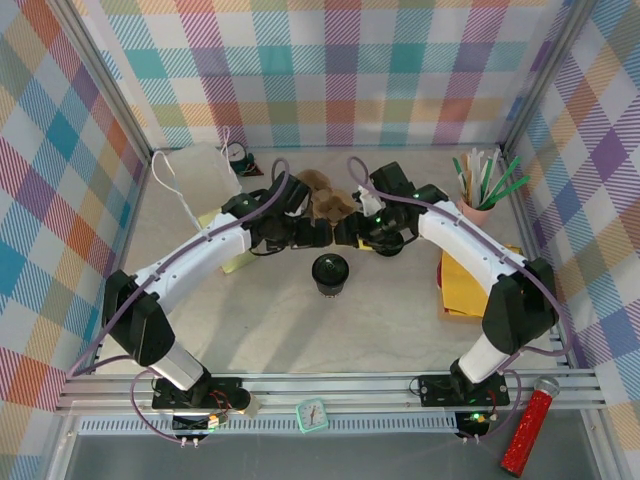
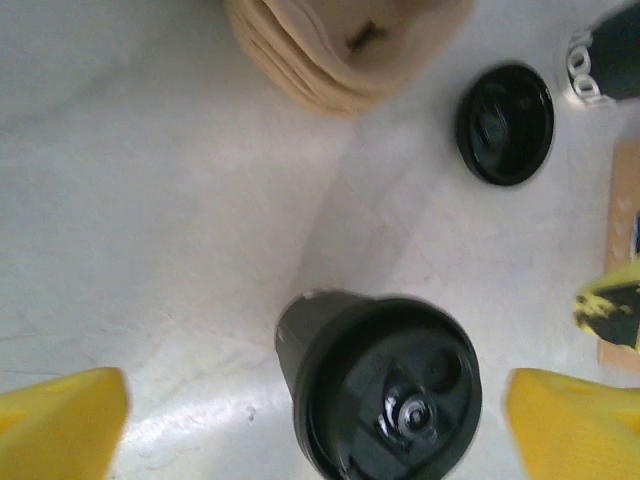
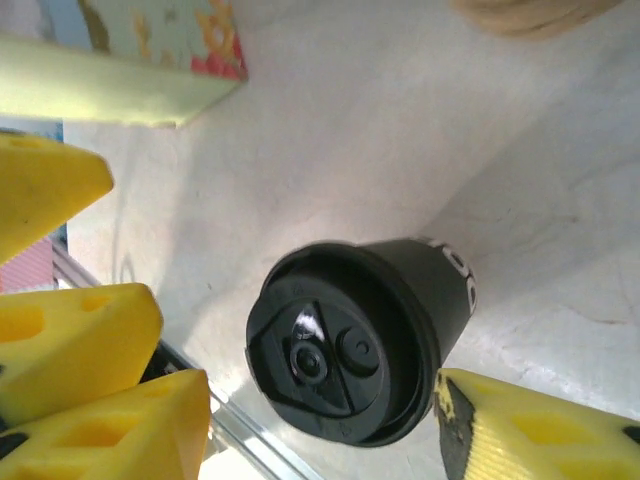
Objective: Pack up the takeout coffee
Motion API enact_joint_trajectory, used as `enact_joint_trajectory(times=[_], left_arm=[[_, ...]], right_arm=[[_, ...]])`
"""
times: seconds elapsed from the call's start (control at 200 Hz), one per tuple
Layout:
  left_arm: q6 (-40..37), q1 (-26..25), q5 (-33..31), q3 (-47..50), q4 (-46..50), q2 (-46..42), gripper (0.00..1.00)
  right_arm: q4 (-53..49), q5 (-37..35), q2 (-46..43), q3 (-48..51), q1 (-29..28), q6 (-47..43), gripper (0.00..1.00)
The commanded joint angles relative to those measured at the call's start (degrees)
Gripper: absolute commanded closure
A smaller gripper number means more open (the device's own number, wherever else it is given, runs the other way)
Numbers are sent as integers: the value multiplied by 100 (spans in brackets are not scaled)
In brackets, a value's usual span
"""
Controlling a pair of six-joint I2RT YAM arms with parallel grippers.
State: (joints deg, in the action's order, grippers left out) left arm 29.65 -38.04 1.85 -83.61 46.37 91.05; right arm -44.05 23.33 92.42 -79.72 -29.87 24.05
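At the centre of the pale table (image 1: 250, 330) stood the takeout coffee (image 1: 330, 272), a small dark paper cup with a round black plastic lid. It was upright and apart from everything else, probably so that either arm could reach it without a spill. Just beyond it, at twelve o'clock, the two arms met. The left gripper (image 2: 315, 430) had its yellow fingers (image 2: 60, 425) spread very wide, and the cup showed between them untouched; that width looked meant to clear the lid. The right gripper (image 3: 330, 425) also had its jaws apart with the cup between them, one tip close by the lid's rim but nothing clamped. At ten o'clock stood a white paper bag with string handles (image 1: 195, 175), likely the place the cup was bound for. Counted: one lidded cup, one loose black lid (image 2: 505, 122) lying flat, one stack of brown moulded cup carriers (image 2: 340, 50), one bag, and at two o'clock one pink cup of green and white sticks (image 1: 478, 205).
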Motion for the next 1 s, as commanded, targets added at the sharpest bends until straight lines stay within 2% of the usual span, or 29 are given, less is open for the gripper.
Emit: enact_joint_trajectory(times=[0.0,0.08,0.385,0.59,0.99], left_arm=[[26,43,-195,-377,-256,102,0],[-4,77,-320,-507,-376,276,0],[223,154,-719,-722,-948,841,0],[797,314,-814,-874,-1399,1301,0],[1129,418,-902,-1219,-1682,1983,0]], right_arm=[[102,-593,193,-228,139,197,44],[180,-757,487,-422,290,340,52],[404,-1253,1626,-1265,667,1012,54],[705,-666,2213,-1673,953,1307,58],[822,-93,2673,-2064,1053,1266,63]])
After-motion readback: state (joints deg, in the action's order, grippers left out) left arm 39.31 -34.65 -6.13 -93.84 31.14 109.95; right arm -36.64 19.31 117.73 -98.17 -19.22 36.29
